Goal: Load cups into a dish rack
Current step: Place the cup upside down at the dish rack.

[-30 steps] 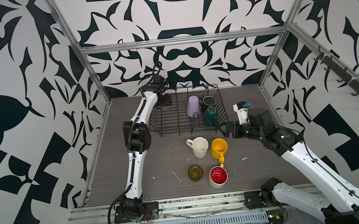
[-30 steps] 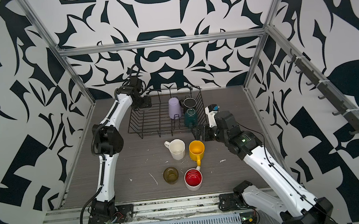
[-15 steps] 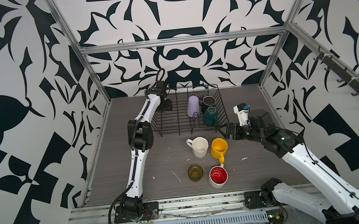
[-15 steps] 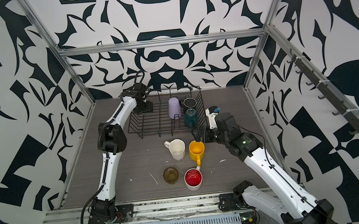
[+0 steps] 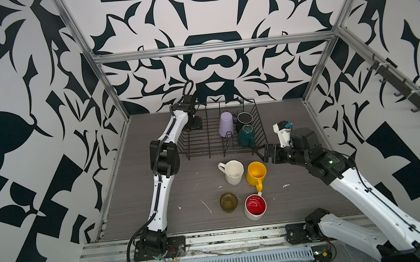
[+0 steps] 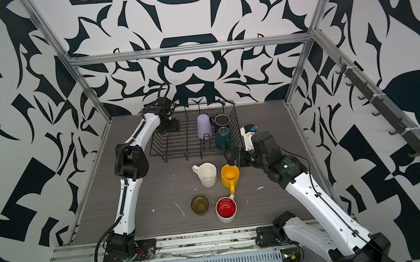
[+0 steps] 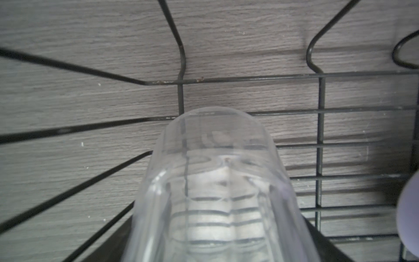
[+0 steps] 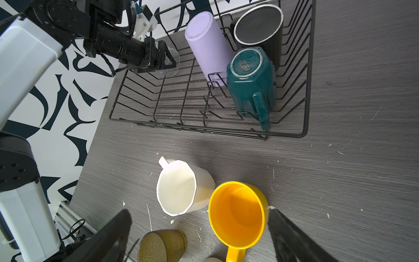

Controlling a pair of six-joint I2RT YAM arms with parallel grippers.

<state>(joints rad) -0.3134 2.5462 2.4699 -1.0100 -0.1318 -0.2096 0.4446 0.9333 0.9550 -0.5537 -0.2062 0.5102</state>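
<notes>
left jaws hold the clear glass (image 7: 213, 181) over the far-left corner of the dish rack (image 5: 219, 156), clear of the lilac tumbler (image 5: 225, 123); right jaws gape wide by the yellow mug (image 5: 256, 173) on the counter (image 5: 196, 190), probably next.

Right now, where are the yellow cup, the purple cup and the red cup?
Yellow cup (image 5: 256, 172): in a top view, its inside.
Purple cup (image 5: 225, 123): in a top view, its side.
Red cup (image 5: 255, 205): in a top view, its red inside.

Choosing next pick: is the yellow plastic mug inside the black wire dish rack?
No, the yellow mug stands upright on the grey table, outside the wire rack.
</notes>
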